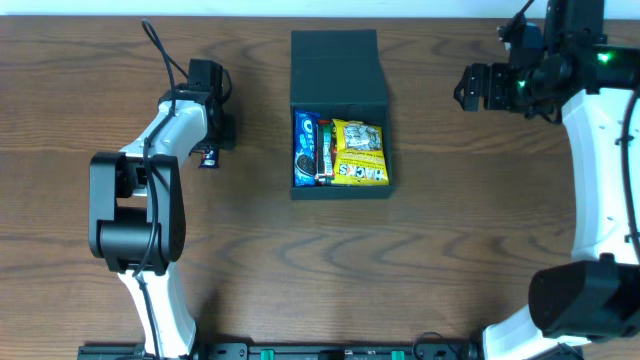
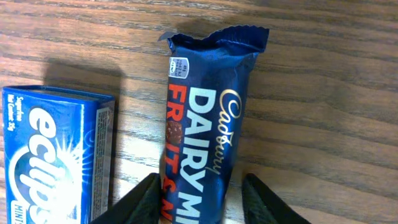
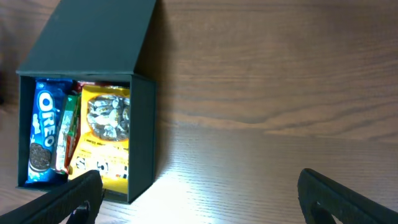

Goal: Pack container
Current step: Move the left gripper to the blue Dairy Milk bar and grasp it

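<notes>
The container point(image 1: 340, 192) is a dark box in the middle of the table, with its flap lid point(image 1: 338, 65) open toward the back. It also shows in the right wrist view point(image 3: 144, 137). Inside lie a blue Oreo pack point(image 3: 43, 134), a thin green and red packet point(image 3: 67, 134) and a yellow snack packet point(image 3: 109, 134). My left gripper point(image 2: 202, 186) is open and low over the table. Its fingers straddle a blue Cadbury Dairy Milk bar point(image 2: 211, 106): the left finger touches it and the right finger stands clear. My right gripper point(image 3: 199, 193) is wide open and empty, off to the right of the container.
A blue Eclipse mints box point(image 2: 50, 155) lies on the wood just left of the Cadbury bar. In the overhead view the left gripper point(image 1: 212, 138) is left of the container and the right gripper point(image 1: 470, 88) is at the back right.
</notes>
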Controlling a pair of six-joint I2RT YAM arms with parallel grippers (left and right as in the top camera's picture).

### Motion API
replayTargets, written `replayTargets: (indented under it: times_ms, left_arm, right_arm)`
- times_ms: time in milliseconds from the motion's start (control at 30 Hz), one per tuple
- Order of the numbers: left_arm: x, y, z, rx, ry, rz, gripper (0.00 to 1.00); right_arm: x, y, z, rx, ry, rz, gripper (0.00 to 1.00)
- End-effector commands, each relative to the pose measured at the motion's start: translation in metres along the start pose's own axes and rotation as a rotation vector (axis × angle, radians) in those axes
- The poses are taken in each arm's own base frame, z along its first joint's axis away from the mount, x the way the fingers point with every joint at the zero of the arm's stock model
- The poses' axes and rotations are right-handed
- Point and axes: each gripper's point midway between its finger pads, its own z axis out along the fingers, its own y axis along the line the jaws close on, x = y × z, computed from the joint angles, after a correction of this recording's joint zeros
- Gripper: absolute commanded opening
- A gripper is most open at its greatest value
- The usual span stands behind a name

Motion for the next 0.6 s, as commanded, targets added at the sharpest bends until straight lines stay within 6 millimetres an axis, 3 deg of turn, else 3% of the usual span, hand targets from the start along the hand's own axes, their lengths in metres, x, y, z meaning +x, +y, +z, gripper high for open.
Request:
replayTargets:
  times_ms: [0,233,567]
  left_arm:
    - [0.0072,0.0027,0.0106,-0.015,0.031,0.010,0.40]
    - [0.0079,0.0026,0.0106,-0.015,0.033,-0.001,0.29]
    - [0.0078,-0.0001,0.0102,0.000,0.034,-0.047,0.23]
  right_arm:
    - [-0.0033,0.0024,-0.0093,-0.006,-0.025,-0.007,0.99]
    - [-0.0032,0.0024,-0.0093,-0.006,-0.025,-0.007,0.99]
    - [-0.0031,0.0024,-0.0092,-0.006,-0.024,-0.007,0.99]
